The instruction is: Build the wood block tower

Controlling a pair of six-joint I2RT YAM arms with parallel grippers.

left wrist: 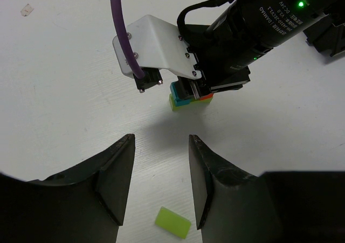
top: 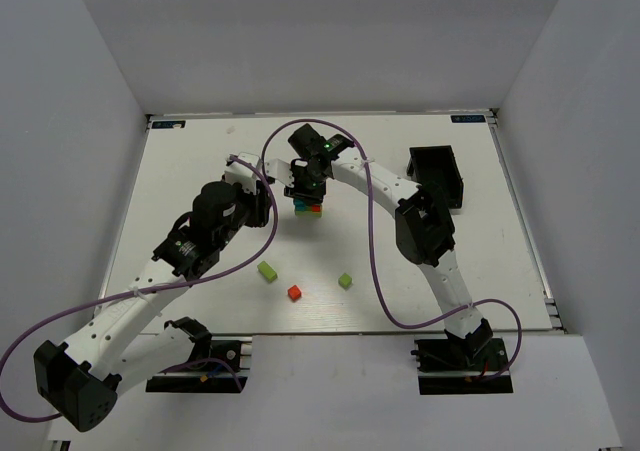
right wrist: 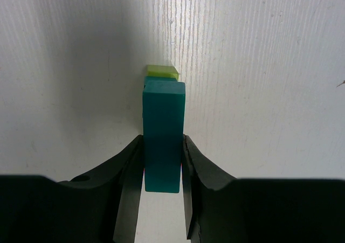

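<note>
The tower (top: 309, 207) stands mid-table, with lime, teal and red-orange blocks showing in the left wrist view (left wrist: 186, 99). My right gripper (top: 308, 193) is right over it, shut on a teal bar (right wrist: 163, 135) that it holds lengthwise above a lime block (right wrist: 163, 70). My left gripper (top: 265, 206) is open and empty (left wrist: 160, 140), just left of the tower and apart from it. Loose on the table nearer the arm bases are a lime block (top: 267, 271), a red cube (top: 294, 292) and a lime cube (top: 345, 281). No yellow piece is in view.
A black open-topped box (top: 437, 174) sits at the right rear. A purple cable (top: 372, 231) loops over the table beside the right arm. White walls close in the back and both sides.
</note>
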